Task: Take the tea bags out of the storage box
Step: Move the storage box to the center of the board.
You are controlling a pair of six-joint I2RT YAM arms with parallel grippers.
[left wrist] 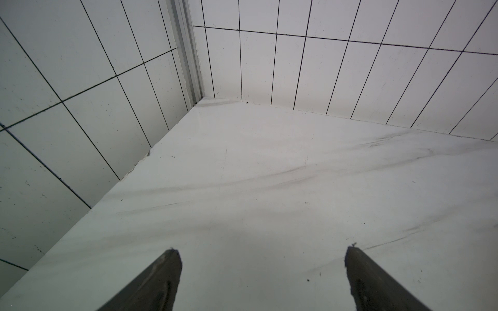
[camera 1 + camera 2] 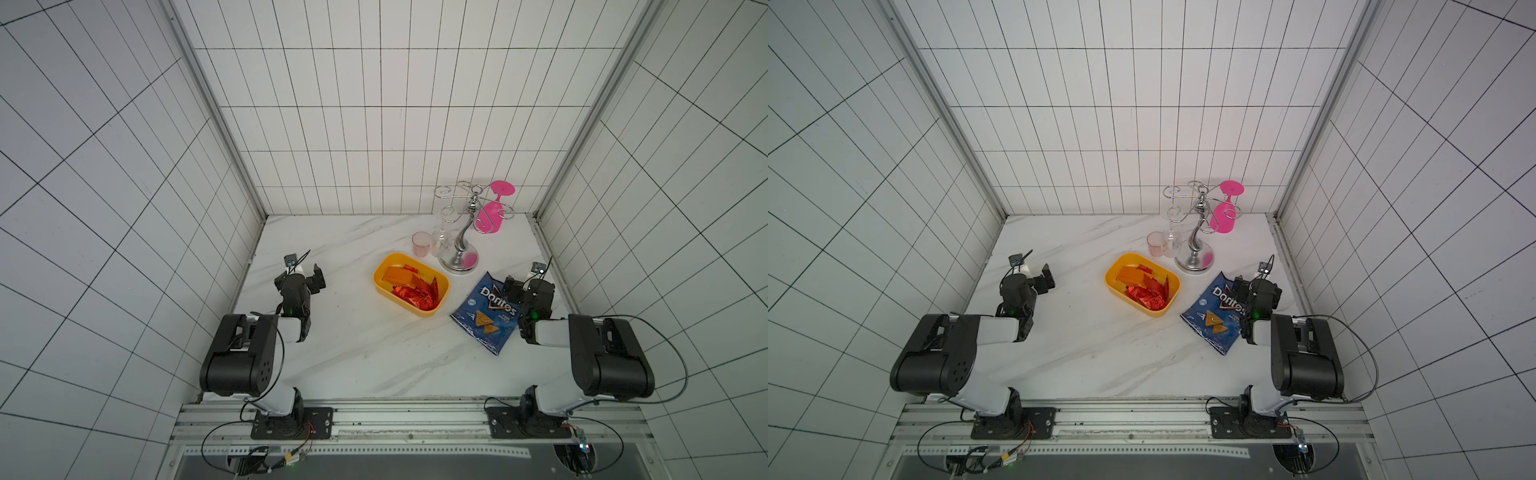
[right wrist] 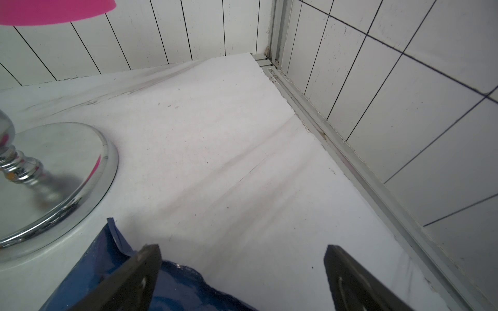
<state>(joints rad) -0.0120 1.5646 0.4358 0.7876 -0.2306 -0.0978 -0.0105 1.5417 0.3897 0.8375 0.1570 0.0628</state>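
Tea bags (image 2: 417, 295) in storage box (image 2: 420, 313)

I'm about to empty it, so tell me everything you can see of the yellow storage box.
The storage box is a shallow yellow-orange tub, apparently smooth plastic, rectangular with rounded corners and no lid. It sits flat near the middle of the marble-look table, turned diagonally. Inside lie the tea bags: shiny red sachets and a plain orange one. A pink cup stands just behind it; a Doritos bag lies apart beside it.
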